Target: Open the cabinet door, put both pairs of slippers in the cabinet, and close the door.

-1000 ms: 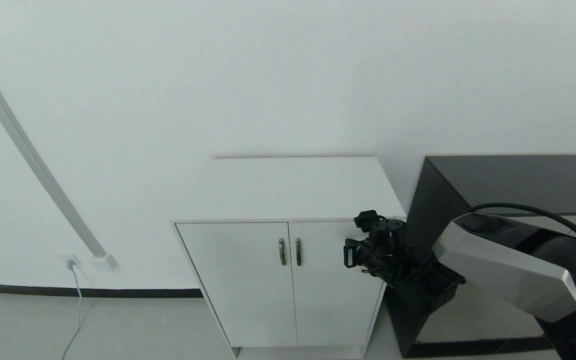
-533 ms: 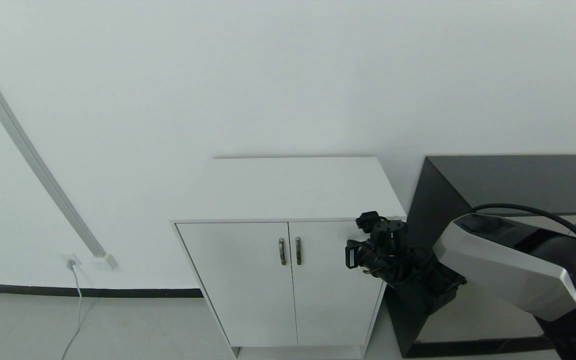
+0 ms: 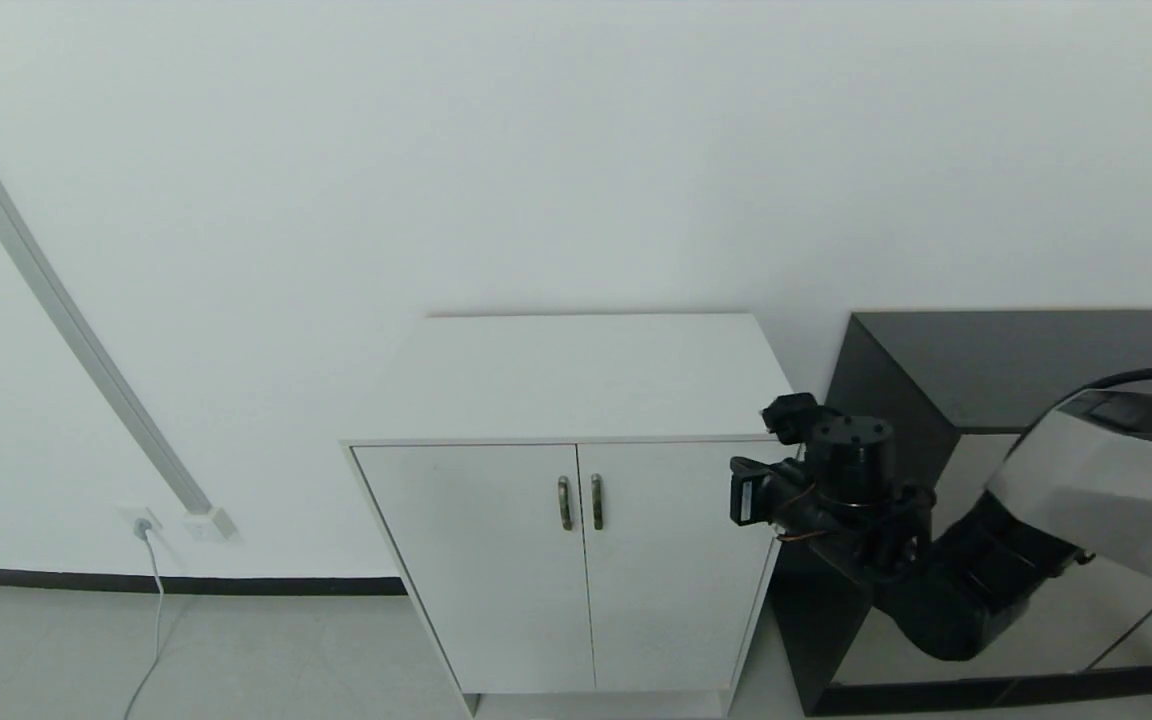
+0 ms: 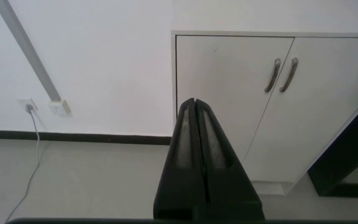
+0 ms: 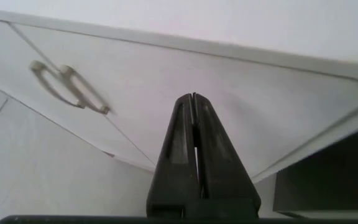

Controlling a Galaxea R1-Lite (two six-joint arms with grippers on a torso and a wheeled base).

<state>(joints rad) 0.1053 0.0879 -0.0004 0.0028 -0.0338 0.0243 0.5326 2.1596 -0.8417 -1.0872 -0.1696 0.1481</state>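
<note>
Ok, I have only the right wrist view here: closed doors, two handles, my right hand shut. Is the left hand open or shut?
Observer: The left hand is shut, fingers pressed together, with the cabinet's left door ahead of it.
Operator: And where is my arm along the cabinet front?
Observer: In the head view the right arm is at the upper right corner of the cabinet, well to the right of the right door's handle.
Operator: Is anything on the left side of the cabinet?
Observer: A wall socket low on the wall, with a cable plugged in.
</note>
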